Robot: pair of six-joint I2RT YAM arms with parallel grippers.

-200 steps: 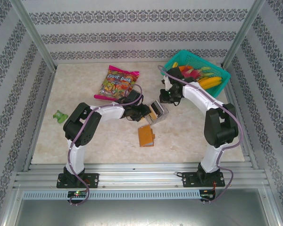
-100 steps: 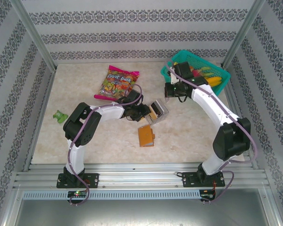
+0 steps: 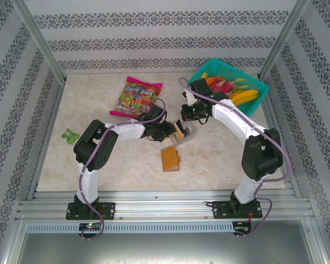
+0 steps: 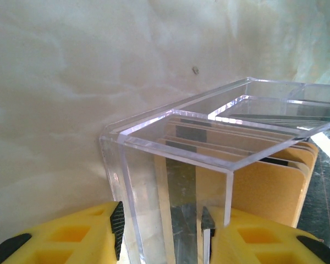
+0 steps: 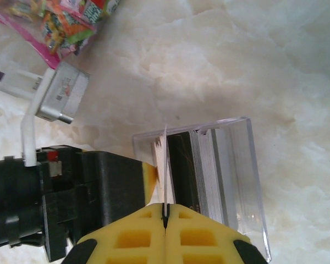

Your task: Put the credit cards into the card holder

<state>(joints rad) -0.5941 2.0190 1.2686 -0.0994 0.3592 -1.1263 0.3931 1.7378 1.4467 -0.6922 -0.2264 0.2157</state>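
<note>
The orange-brown card holder (image 3: 170,159) lies closed on the table, just in front of both grippers. A clear slotted tray (image 3: 186,132) holds several credit cards on edge, with tan (image 4: 264,187) and grey (image 4: 184,187) faces. My left gripper (image 4: 162,231) straddles the tray's near end, a yellow finger on each side, and in the top view it (image 3: 174,133) meets the tray from the left. My right gripper (image 5: 165,208) hangs over the tray (image 5: 236,165), shut on one pale card (image 5: 165,165) held up above the stack.
A teal basket (image 3: 231,88) of toy fruit stands at the back right. A pink snack bag (image 3: 138,96) lies at the back, left of centre. A small green object (image 3: 71,135) sits at the far left. Bare tabletop lies around the card holder.
The right arm rose and swung out toward the basket, then came back left over the tray, where its jaws pinch a card. The left gripper and tray have not moved.
</note>
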